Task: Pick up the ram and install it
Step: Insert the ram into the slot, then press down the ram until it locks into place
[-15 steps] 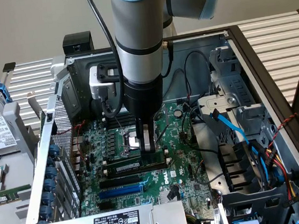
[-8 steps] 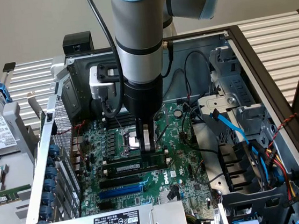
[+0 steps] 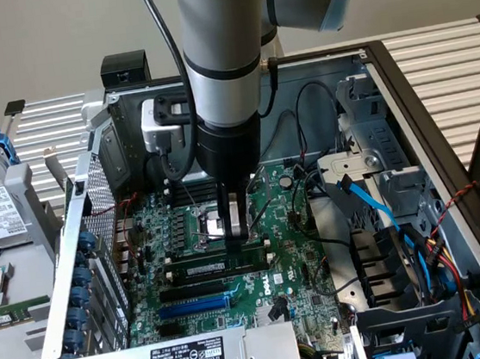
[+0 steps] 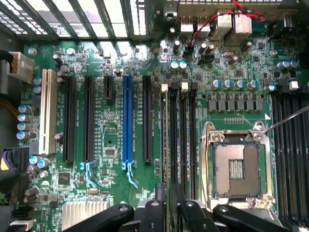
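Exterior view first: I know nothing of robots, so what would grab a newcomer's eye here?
The thick grey robot arm reaching down from above into the open computer case, its hand low over the green motherboard, right by one end of the ram. Then the bright blue slot, a little nearer the camera than the ram, and the blue cable at the exterior view's right.

exterior view looks down at an angle into the open computer case (image 3: 413,116); wrist view faces straight down, close over the shared motherboard (image 4: 111,137).
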`<state>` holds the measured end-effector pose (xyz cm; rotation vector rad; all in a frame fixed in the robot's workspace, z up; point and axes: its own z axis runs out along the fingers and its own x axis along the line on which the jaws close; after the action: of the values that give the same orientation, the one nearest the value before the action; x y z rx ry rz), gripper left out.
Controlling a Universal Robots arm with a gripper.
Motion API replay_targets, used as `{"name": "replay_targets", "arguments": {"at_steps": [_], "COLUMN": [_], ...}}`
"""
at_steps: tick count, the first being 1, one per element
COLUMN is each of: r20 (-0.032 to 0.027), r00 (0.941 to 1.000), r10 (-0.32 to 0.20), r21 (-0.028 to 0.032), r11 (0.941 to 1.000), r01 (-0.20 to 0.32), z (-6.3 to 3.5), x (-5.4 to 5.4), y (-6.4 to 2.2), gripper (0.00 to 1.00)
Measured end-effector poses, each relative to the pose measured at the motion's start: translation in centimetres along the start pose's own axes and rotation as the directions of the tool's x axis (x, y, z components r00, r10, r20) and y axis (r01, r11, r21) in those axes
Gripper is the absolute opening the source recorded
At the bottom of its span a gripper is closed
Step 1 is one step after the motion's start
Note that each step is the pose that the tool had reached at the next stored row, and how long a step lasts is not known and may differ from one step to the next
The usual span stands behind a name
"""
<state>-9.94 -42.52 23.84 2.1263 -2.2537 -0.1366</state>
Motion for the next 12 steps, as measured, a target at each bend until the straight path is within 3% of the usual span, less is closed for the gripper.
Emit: {"name": "replay_targets", "arguments": {"at_steps": [12], "r20": [0.0], "r00": [1.0], "r10": [0.0], "r21": [0.0], "r11": [1.0], "r01": [0.0], "z": [0.0], "x": [0.0], "y": [0.0], "gripper": [0.2]}}
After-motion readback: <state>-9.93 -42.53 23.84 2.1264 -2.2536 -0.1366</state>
